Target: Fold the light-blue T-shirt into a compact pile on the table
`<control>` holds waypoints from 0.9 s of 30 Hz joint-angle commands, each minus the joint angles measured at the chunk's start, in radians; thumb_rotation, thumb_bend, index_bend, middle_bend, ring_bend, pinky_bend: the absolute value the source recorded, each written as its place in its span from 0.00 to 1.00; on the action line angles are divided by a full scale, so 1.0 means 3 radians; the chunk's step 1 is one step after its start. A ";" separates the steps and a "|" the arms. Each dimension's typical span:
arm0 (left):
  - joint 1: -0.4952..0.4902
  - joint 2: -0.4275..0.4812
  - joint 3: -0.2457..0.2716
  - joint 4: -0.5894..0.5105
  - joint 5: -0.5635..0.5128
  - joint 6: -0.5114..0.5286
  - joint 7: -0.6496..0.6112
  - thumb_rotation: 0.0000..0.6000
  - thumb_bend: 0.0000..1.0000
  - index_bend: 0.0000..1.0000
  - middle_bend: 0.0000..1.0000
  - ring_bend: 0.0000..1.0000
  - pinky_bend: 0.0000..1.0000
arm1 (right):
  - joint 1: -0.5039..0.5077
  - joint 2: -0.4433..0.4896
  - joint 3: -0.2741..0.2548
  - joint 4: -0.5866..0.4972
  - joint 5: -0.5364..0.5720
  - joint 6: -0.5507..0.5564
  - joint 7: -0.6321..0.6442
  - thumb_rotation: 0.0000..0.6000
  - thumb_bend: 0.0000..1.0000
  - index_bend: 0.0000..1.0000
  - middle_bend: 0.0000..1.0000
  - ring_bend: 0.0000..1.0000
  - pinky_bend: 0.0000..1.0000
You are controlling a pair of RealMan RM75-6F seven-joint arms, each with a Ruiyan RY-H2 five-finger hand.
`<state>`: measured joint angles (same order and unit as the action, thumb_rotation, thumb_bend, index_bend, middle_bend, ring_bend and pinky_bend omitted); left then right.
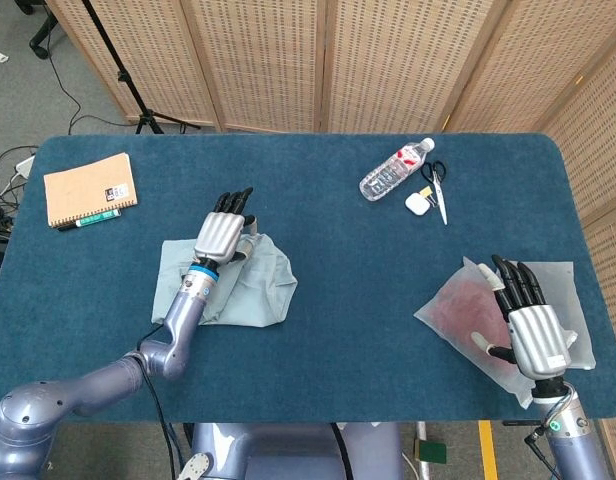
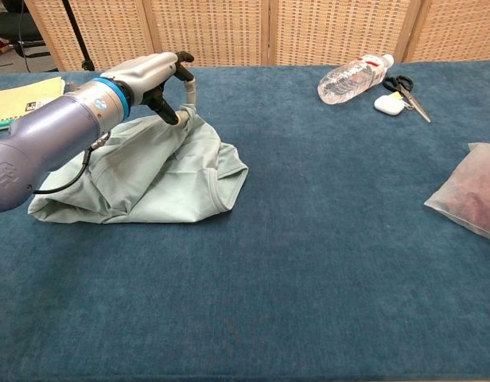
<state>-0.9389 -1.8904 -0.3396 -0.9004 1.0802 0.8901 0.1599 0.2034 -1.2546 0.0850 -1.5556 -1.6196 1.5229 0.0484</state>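
The light-blue T-shirt point(image 2: 153, 179) lies bunched on the left half of the blue worktop point(image 1: 338, 270), partly folded over itself, with its collar edge turned toward the worktop's centre. The left hand point(image 1: 223, 232) sits above the shirt's upper edge and pinches a gathered fold of the fabric; in the chest view the cloth is drawn up to the fingers point(image 2: 184, 86) while the rest of the garment rests flat. The left forearm runs across the shirt's near-left portion. The right hand point(image 1: 533, 325) is at the right side of the worktop, fingers spread and extended, resting over a translucent plastic bag point(image 1: 463, 310) with dark reddish contents; it grips nothing. A tan spiral notebook point(image 1: 89, 188) lies at the far left, with a green pen point(image 1: 88, 220) just beside its near edge. Toward the far right lie a clear plastic water bottle point(image 1: 395, 169) on its side, a pair of black-handled scissors point(image 1: 437, 185), and a small white case point(image 1: 419, 203) touching or just beside the scissors. These three items are well apart from the shirt. A wicker folding screen point(image 1: 388, 60) stands behind the worktop.
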 commanded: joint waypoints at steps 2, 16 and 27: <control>-0.0058 -0.0103 -0.0010 0.0144 0.0043 -0.0048 -0.0118 1.00 0.60 0.77 0.00 0.00 0.00 | -0.0001 0.0001 0.0000 0.0003 0.0002 0.0000 0.0002 1.00 0.00 0.00 0.00 0.00 0.00; -0.0201 -0.0409 -0.0023 0.0634 0.0103 -0.0174 -0.0333 1.00 0.57 0.77 0.00 0.00 0.00 | 0.0003 0.0006 0.0007 0.0007 0.0020 -0.0014 0.0023 1.00 0.00 0.00 0.00 0.00 0.00; -0.0221 -0.0483 -0.0058 0.0764 0.0113 -0.0240 -0.0479 1.00 0.37 0.09 0.00 0.00 0.00 | 0.0001 0.0015 0.0005 0.0001 0.0023 -0.0017 0.0035 1.00 0.00 0.00 0.00 0.00 0.00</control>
<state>-1.0079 -2.0380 -0.3546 -0.6647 1.1104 0.8140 0.0264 0.2036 -1.2502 0.0865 -1.5555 -1.6126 1.5178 0.0589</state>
